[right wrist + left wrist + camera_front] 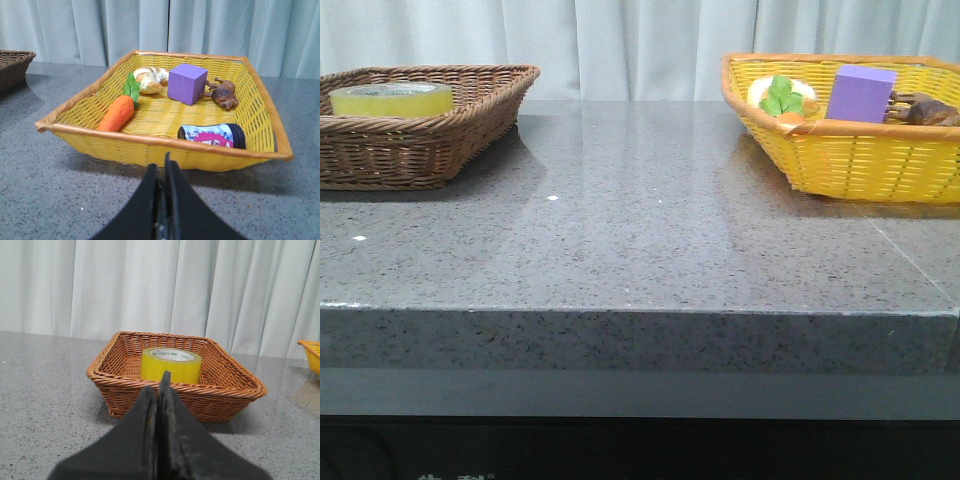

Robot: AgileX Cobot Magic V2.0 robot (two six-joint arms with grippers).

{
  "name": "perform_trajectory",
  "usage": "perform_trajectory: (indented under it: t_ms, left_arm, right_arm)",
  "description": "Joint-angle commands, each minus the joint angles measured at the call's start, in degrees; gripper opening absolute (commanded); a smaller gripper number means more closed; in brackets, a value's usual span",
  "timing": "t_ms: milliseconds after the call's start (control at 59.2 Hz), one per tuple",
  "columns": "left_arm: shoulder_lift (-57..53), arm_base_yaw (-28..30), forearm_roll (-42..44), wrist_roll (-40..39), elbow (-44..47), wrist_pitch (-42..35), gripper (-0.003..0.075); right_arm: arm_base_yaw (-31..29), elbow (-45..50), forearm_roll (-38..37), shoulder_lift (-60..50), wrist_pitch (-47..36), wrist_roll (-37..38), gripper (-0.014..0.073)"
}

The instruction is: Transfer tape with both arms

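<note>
The yellow tape [392,99] lies flat inside the brown wicker basket [450,140] at the table's far left. In the left wrist view the tape [171,365] shows its pale core with green print, inside the same basket [220,400]. My left gripper [159,385] is shut with nothing in it, a short way in front of that basket and pointing at the tape. My right gripper [162,165] is also shut and empty, just in front of the yellow basket [150,147]. Neither gripper shows in the front view.
The yellow basket [860,160] at the far right holds a purple block [860,93], a toy carrot [117,113], a bread-like toy [150,79], a brown animal figure [222,93] and a lying can [212,136]. White curtains hang behind the grey stone table [640,250].
</note>
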Motion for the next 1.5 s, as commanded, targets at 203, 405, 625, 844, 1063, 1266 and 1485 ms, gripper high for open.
perform_trajectory:
  t_ms: [203,405,625,844,1063,1266,1485]
  left_arm:
    - [-1.1,-0.2,-0.1,-0.4,0.4,-4.8,-0.0020]
    - [-1.1,-0.2,-0.1,-0.4,0.4,-4.8,-0.0020]
    - [-1.1,-0.2,-0.1,-0.4,0.4,-4.8,-0.0020]
    - [-1.1,-0.2,-0.1,-0.4,0.4,-4.8,-0.0020]
    - [-1.1,-0.2,-0.1,-0.4,0.4,-4.8,-0.0020]
    - [-1.1,-0.2,-0.1,-0.4,0.4,-4.8,-0.0020]
    - [-1.1,-0.2,-0.1,-0.4,0.4,-4.8,-0.0020]
  right_arm:
    - [-1.1,6.9,-0.3,-4.1,-9.3,-0.4,-0.0067]
    - [-2.2,7.0,-0.3,-4.2,-9.2,-0.4,-0.0067]
    - [-2.2,7.0,-0.3,-4.1,-9.2,-0.4,-0.0067]
    - [-2.2,7.0,-0.3,-4.1,-9.2,-0.4,-0.0067]
    - [-2.4,7.0,-0.3,-4.2,-9.8,-0.4,-0.0067]
    - [-5.7,7.0,-0.4,-4.2,-9.8,-0.4,-0.0067]
    - [-7.0,7.0,-0.4,-4.2,-9.8,-0.4,-0.0067]
